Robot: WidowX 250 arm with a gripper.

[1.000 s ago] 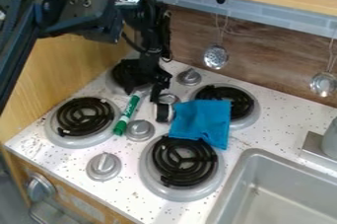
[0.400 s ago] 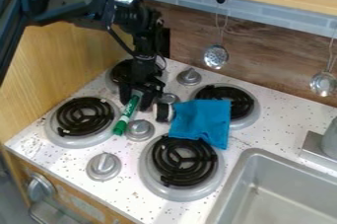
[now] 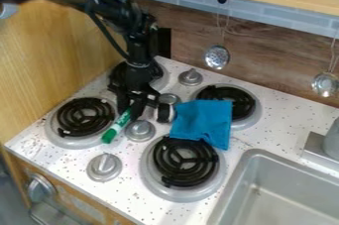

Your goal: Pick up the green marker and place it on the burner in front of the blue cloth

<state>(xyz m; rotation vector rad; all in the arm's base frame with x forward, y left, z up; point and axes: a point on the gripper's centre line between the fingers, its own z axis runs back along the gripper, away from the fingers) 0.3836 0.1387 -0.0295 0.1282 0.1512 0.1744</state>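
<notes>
Gripper (image 3: pixel 134 104) was positioned left of the blue cloth (image 3: pixel 204 124), at the upper end of the green marker (image 3: pixel 118 126) — whether clamped on it or apart could not be determined. The marker was also located left of the cloth. Speckled white stovetop (image 3: pixel 129 193) carried four coil burners (image 3: pixel 185 162); the cloth overlapped two. Sink (image 3: pixel 237 194) was set to the cloth's lower right. Beyond the cloth stood a wood-grain backsplash (image 3: pixel 265 65) — two metal utensils (image 3: pixel 217 57) hung before it, below grey-blue tiles (image 3: pixel 285 17).

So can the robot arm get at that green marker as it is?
Yes, I'd think so: the claw is right at the upper end of the green marker, and nothing seems to block it.
</notes>
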